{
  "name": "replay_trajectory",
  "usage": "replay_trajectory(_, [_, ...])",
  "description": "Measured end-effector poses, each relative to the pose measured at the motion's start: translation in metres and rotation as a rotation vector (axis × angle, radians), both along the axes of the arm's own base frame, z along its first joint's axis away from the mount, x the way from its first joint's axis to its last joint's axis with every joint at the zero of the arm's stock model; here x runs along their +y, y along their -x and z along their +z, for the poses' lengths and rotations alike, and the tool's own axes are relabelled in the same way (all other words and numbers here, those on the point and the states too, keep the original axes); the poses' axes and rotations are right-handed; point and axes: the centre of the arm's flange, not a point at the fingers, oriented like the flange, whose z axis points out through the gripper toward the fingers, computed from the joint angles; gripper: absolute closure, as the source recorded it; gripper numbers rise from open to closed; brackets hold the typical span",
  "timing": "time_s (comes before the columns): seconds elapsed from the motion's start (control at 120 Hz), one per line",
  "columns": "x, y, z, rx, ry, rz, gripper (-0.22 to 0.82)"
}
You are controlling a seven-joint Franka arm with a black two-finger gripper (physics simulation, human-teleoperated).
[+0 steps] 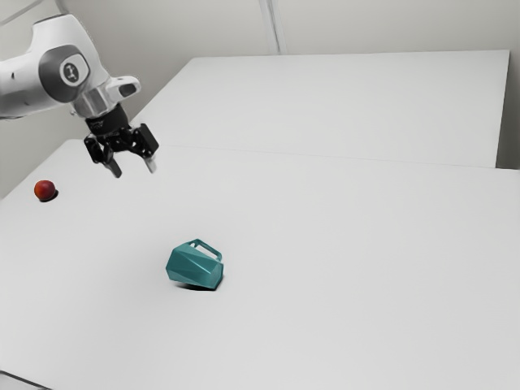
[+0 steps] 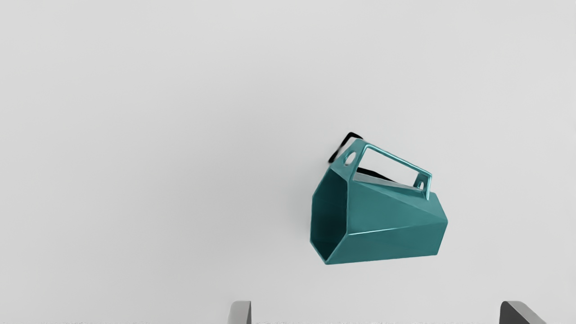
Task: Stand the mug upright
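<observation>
Count one mug [image 1: 193, 266], teal and faceted, with one handle [image 1: 209, 248] and one open mouth [image 2: 328, 216]. Count one red ball [image 1: 45, 189] as well, near the far edge of the white table [image 1: 341, 268], toward the exterior view's left. Count one arm [image 1: 69, 65] and, on it, one gripper [image 1: 134, 168] with two fingers [image 2: 240, 313].

Find the mug lying on its side on the table, not upright. In the exterior view, see it well below the gripper, apart from it, and off toward the exterior view's right and nearer the camera. In the wrist view, see it ahead of the fingertips, touching neither, roughly in line with the middle of the gap. Note the handle on the side of the body farther from the fingertips, and the mouth turned sideways, along the line from one fingertip to the other.

Read the end effector as spread wide, holding nothing, raised clear above the table.
</observation>
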Motion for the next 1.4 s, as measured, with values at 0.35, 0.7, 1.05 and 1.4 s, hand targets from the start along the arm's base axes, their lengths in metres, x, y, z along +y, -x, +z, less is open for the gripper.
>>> replay_trajectory(0.35, [0.038,-0.014,-0.128,0.166,0.347,0.251,0.0])
replay_trajectory(0.7, [0.036,-0.004,-0.206,0.285,0.495,0.371,0.0])
replay_trajectory(1.05, [0.022,0.0,-0.239,0.33,0.586,0.434,0.0])
replay_trajectory(1.4, [0.004,-0.005,-0.245,0.342,0.614,0.43,0.51])
